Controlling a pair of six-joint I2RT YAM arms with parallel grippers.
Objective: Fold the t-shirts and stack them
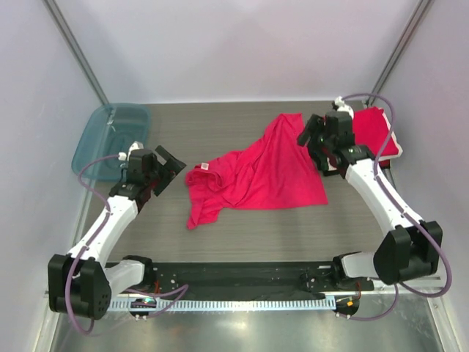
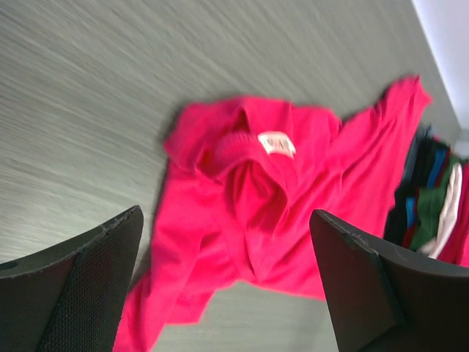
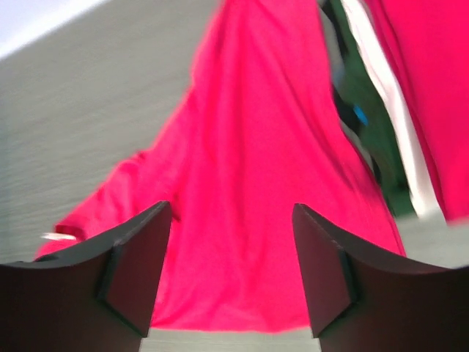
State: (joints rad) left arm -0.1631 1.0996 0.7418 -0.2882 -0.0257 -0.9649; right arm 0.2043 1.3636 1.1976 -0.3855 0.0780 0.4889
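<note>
A crimson-red t-shirt (image 1: 256,172) lies crumpled and spread on the table's middle, its white neck label (image 1: 204,166) at the left end. It also shows in the left wrist view (image 2: 264,198) and the right wrist view (image 3: 256,191). My left gripper (image 1: 170,169) is open and empty, just left of the shirt's collar. My right gripper (image 1: 311,139) is open and empty, above the shirt's right part. A pile of folded t-shirts (image 1: 377,132), red on top, sits at the back right behind the right arm; its dark green and white layers (image 3: 374,125) show in the right wrist view.
A translucent teal plastic tray (image 1: 110,139) stands at the back left corner. White walls close in the table on three sides. A black strip (image 1: 234,275) runs along the near edge between the arm bases.
</note>
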